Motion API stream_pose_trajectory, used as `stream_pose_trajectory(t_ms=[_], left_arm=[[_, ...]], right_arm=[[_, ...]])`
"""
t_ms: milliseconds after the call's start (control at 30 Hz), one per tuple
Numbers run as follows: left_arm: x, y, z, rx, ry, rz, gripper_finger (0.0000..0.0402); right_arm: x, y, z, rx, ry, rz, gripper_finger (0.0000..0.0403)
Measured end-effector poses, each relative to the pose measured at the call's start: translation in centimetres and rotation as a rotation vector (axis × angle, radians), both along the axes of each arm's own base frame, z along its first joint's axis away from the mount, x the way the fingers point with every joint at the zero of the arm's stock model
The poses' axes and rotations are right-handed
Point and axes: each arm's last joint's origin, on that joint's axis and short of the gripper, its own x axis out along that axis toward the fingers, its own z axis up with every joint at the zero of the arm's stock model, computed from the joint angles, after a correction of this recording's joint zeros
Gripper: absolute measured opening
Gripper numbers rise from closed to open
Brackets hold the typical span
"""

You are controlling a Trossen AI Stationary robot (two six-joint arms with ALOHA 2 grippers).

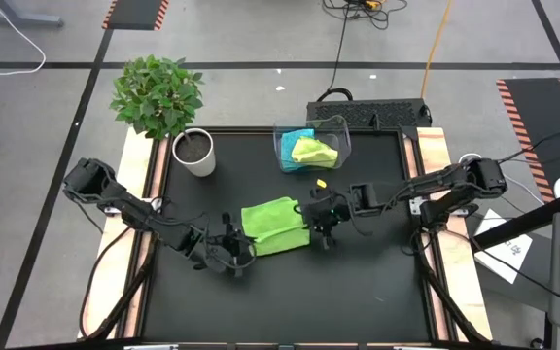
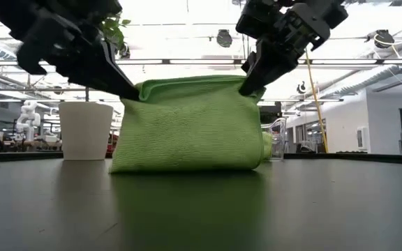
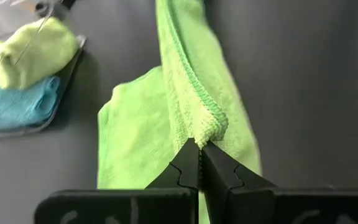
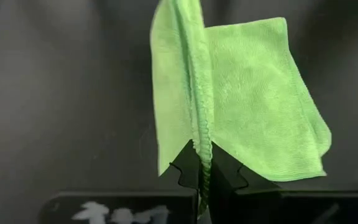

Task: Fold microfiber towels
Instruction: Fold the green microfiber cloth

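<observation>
Hanging between the two grippers at the centre of the high view, a lime-green towel [image 1: 275, 226] is lifted by its upper edge while its lower part rests on the black table [image 1: 358, 292]. In the low view the towel [image 2: 187, 125] fills the middle of the frame, its top hem stretched level between the two sets of dark fingers and its bottom edge sitting on the table [image 2: 201, 209]. The left gripper [image 1: 231, 245], just left of centre in the high view, is clenched on one top corner; the left wrist view shows its fingertips [image 3: 199, 149] pinching the bunched hem of the towel [image 3: 185, 93]. The right gripper [image 1: 324, 222], just right of centre, is likewise clamped on the opposite corner, and in the right wrist view its fingertips [image 4: 202, 163] grip the hem with the towel [image 4: 253, 106] spreading away beyond them. Toward the upper centre of the high view a clear bin [image 1: 311, 144] stands on the table, holding a second green towel [image 1: 314, 151] on top of a turquoise towel [image 1: 295, 141]. A white pot [image 1: 194, 152] with a leafy plant [image 1: 156, 94] stands at the upper left of the table
</observation>
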Motion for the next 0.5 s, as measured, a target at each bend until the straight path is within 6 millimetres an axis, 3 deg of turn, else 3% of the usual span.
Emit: stream_pose_trajectory(t_ms=[267, 500], left_arm=[[0.2, 1.8, -0.4, -0.023, 0.037, 0.120, 0.0006], [0.4, 2.6, -0.6, -0.058, 0.042, 0.179, 0.0005]], right_arm=[[0.2, -2.9, 0.7, 0.049, 0.009, 0.006, 0.0000], [0.6, -5.7, -0.6, 0.085, 0.035, 0.018, 0.0000]])
